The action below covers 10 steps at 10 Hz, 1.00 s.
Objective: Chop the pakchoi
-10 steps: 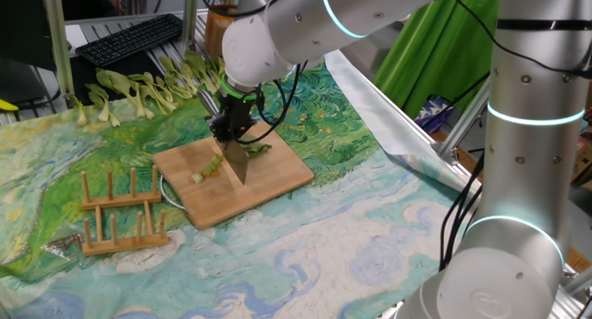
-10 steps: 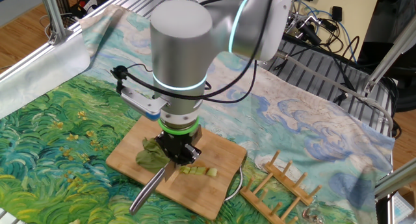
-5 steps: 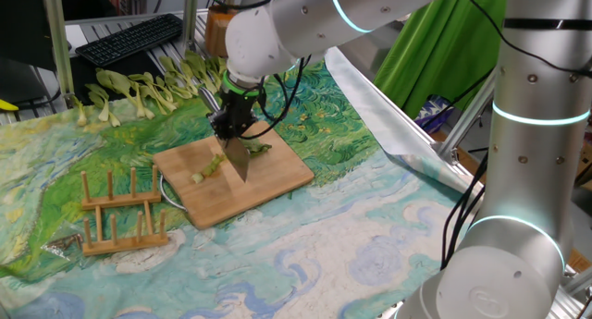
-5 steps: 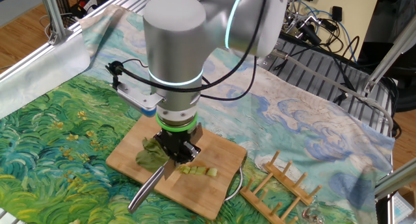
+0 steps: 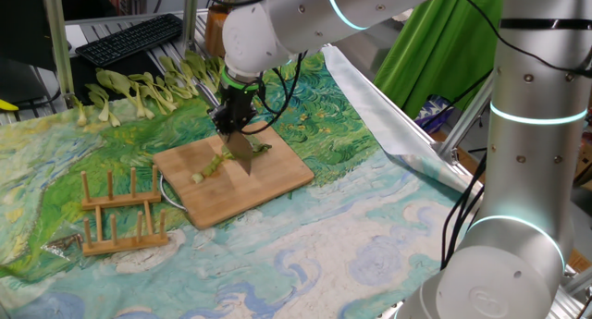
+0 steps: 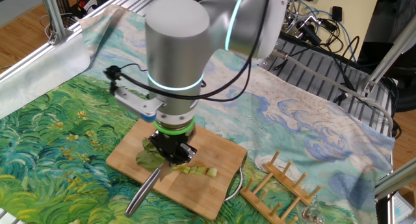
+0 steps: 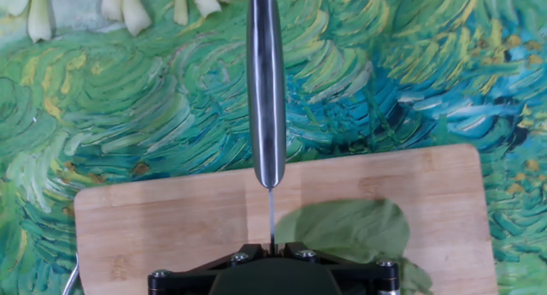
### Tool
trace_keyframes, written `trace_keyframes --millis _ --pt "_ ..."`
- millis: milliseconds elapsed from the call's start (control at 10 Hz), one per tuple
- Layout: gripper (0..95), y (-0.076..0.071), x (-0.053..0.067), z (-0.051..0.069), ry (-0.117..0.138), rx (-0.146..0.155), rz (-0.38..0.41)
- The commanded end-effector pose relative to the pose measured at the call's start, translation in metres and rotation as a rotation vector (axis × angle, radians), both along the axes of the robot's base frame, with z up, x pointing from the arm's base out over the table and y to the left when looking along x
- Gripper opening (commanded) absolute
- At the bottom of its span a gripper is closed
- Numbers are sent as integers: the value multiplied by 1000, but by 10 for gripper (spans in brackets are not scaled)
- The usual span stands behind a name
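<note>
The pakchoi [image 5: 215, 165] lies on a bamboo cutting board [image 5: 277, 180]. Its pale stalk end is cut into short pieces [image 6: 195, 170], and the dark leaf [image 6: 148, 158] is still whole. My gripper [image 5: 233, 125] stands over the leaf end, shut on a knife [image 5: 242, 153] by its blade. In the other fixed view the metal handle [image 6: 144, 191] sticks out past the board's [image 6: 221, 149] near edge. In the hand view the handle [image 7: 266, 90] points away from my gripper [image 7: 272, 248], with the leaf [image 7: 342, 231] just right of the blade on the board [image 7: 154, 235].
Several whole uncut pakchoi [image 5: 148, 88] lie in a row at the back of the painted cloth, their stalk ends [image 7: 120, 0] showing in the hand view. A wooden rack [image 5: 120, 213] stands beside the board. A foil sheet [image 5: 398, 125] lies along the table's edge, and a keyboard [image 5: 129, 37] sits behind.
My gripper and the knife have shifted a little along the pakchoi toward the leaf end and risen slightly. The cut pieces have not moved.
</note>
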<state>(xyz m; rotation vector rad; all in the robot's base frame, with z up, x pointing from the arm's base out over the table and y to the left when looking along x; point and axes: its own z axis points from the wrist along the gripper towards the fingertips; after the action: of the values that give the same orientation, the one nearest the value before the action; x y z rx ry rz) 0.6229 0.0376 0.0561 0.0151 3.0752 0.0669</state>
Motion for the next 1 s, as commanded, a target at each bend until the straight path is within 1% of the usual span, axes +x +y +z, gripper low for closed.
trace_keyframes --millis 100,600,700,1000 --pt "0 -1 0 1 0 -2 3" --pt "0 -4 3 0 0 -5 12" --pt "0 -4 3 -1 -1 -13 17" --pt "0 -5 4 -6 -5 -18 28"
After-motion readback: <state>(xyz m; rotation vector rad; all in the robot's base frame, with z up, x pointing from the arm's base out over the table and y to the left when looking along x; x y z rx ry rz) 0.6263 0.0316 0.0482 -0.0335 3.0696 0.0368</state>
